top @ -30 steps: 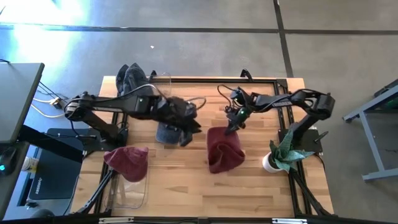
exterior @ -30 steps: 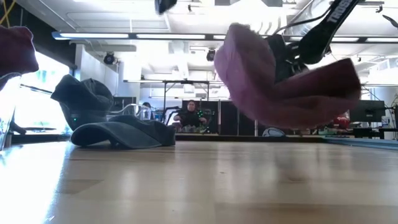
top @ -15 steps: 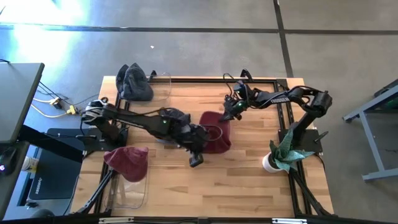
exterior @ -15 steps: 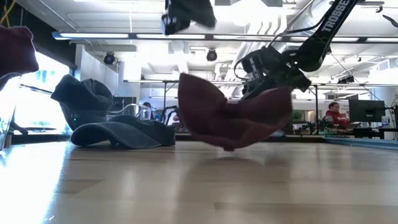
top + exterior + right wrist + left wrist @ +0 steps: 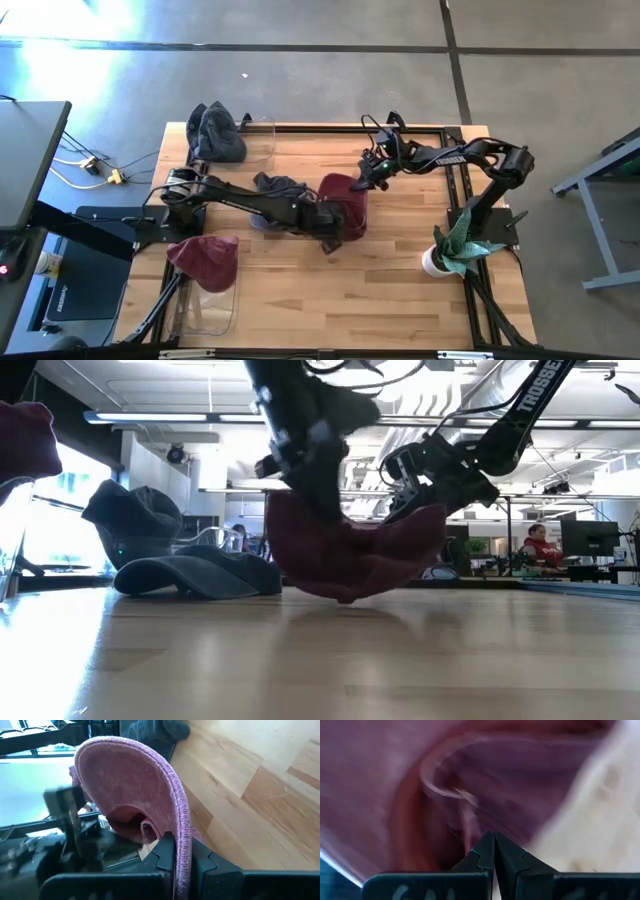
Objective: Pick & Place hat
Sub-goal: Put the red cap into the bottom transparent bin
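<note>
A maroon hat (image 5: 345, 200) sits in mid-table with its hollow up; in the low view the hat (image 5: 350, 555) has its lowest part at or just above the wood. My right gripper (image 5: 376, 182) is shut on its far right rim. My left gripper (image 5: 331, 236) reaches in from the left, slanting down, fingers shut (image 5: 493, 845), with its tips in the hat's hollow. A grey hat (image 5: 277, 188) lies flat on the table under the left arm. My right gripper pinches the hat's stitched rim (image 5: 181, 827) between its two fingers, which lie across the edge. It comes from the table's far right, slanting slightly down. The hat sags below and away from the fingers, hollow up. My left gripper's shut fingertips (image 5: 487, 851) stand against the hat's inner lining (image 5: 465, 822); whether they touch it or hold cloth I cannot tell.
Another grey hat (image 5: 215, 132) rests on a clear holder at the far left, and a second maroon hat (image 5: 205, 258) on a clear holder at the near left. A potted plant (image 5: 455, 250) stands at the right edge. People sit in the room behind.
My left gripper has dropped from above the grey hat almost straight down into the maroon hat, tipping steeply downward. The right gripper has carried the hat toward the far edge; the hat, earlier hanging high and nearer the front, has sunk close to the table.
</note>
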